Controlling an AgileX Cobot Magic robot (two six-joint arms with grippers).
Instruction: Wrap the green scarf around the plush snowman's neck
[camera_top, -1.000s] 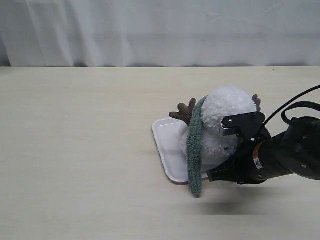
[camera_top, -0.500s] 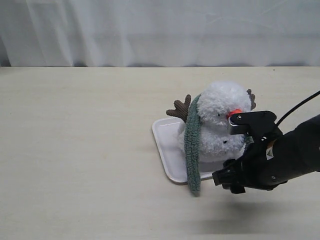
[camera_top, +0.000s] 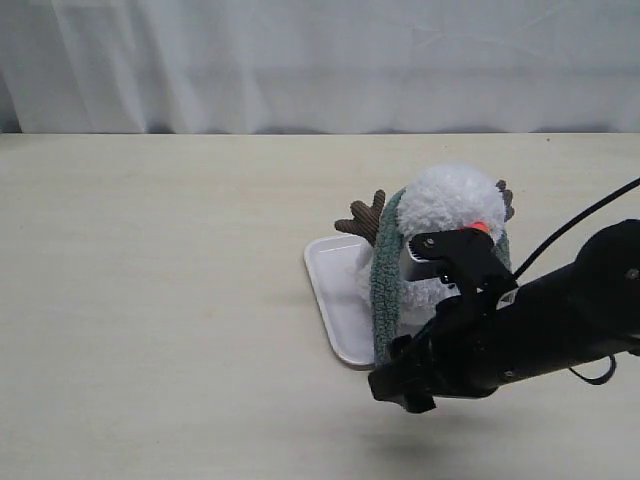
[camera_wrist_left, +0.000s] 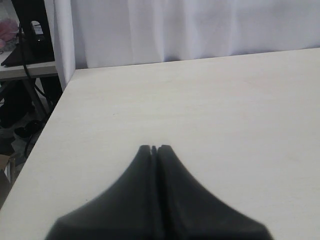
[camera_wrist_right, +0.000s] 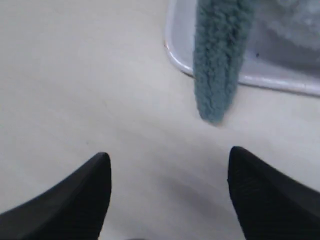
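Note:
The plush snowman (camera_top: 452, 205) stands upright on a white tray (camera_top: 328, 285), its orange nose just above my right arm. The green scarf (camera_top: 385, 285) runs from the neck down the snowman's left side, and its lower end is hidden behind my arm in the exterior view. My right gripper (camera_top: 398, 386) hangs low over the table in front of the tray. In the right wrist view it (camera_wrist_right: 169, 156) is open and empty, with the scarf's rounded end (camera_wrist_right: 216, 75) lying over the tray rim (camera_wrist_right: 174, 56) ahead of it. My left gripper (camera_wrist_left: 154, 148) is shut over bare table.
A white curtain (camera_top: 320, 60) closes off the back of the table. The table's side edge (camera_wrist_left: 45, 135), with a black stand and clutter beyond it, shows in the left wrist view. A cable (camera_top: 570, 225) trails from my right arm.
My right gripper has opened and moved from beside the snowman's body left to the front of the tray. The snowman has settled upright, its nose now showing.

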